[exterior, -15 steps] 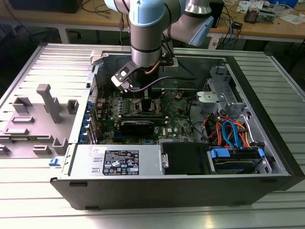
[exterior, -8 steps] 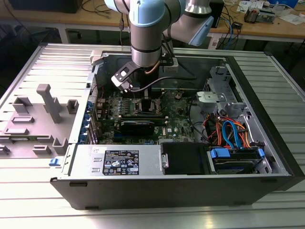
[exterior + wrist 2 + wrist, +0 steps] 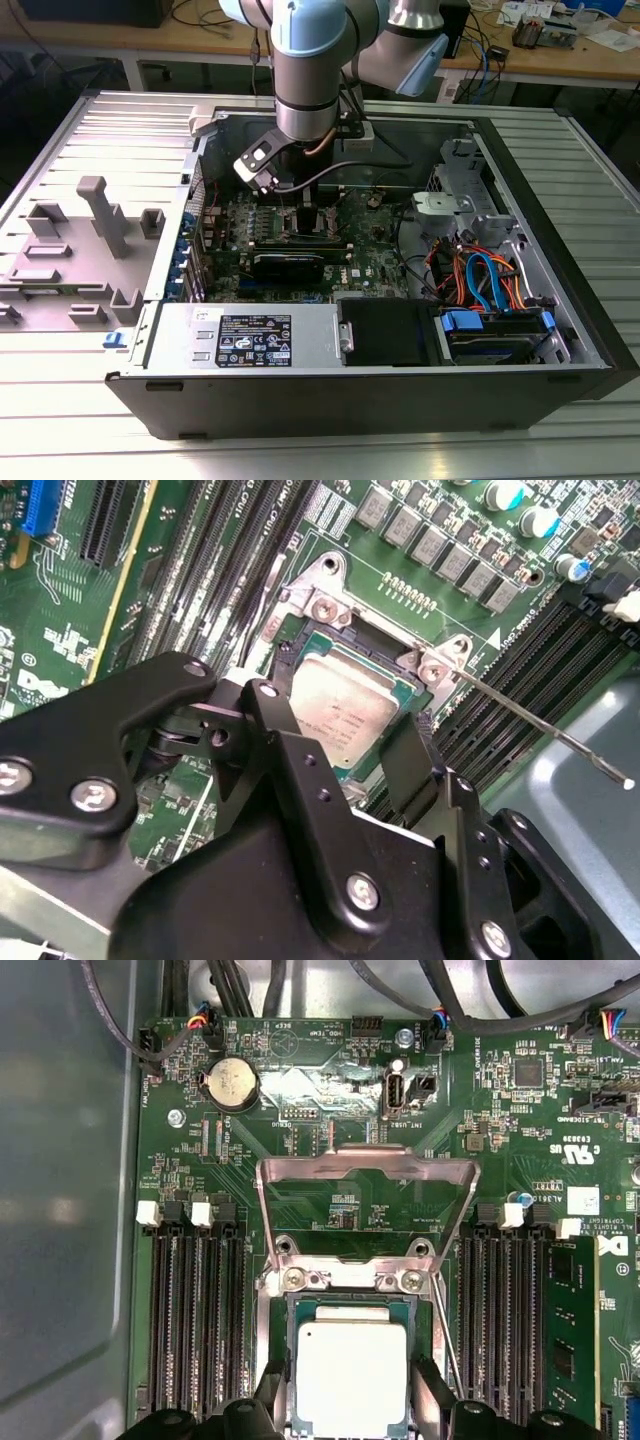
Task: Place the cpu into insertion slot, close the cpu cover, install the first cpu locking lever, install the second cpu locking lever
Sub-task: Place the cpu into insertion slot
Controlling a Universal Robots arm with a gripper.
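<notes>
while the arm leans down into the open computer case [image 3: 300, 400] on the slatted bench [image 3: 60, 400], its end effector [image 3: 300, 200] hangs low over the green motherboard [image 3: 370, 255]. from the first wrist view you can see the cpu [image 3: 352, 1375] lying flat in the insertion slot [image 3: 350, 1305], silver top facing up. the end effector [image 3: 350, 1405] is spread a little wider than the chip, one black finger [image 3: 272, 1395] on each side of it, with a thin strip of the slot's frame showing between finger and chip, so it has hold of nothing. the second wrist view shows the same: the end effector [image 3: 342, 730] straddles the cpu [image 3: 345, 705] right at the slot. the cpu cover [image 3: 365, 1165] is swung open, away from the chip, hinged at the slot's far edge. a thin wire lever [image 3: 540, 730] sticks out from one corner of the slot, unlatched, over the long black memory slots [image 3: 195, 1310] that run on both sides.
</notes>
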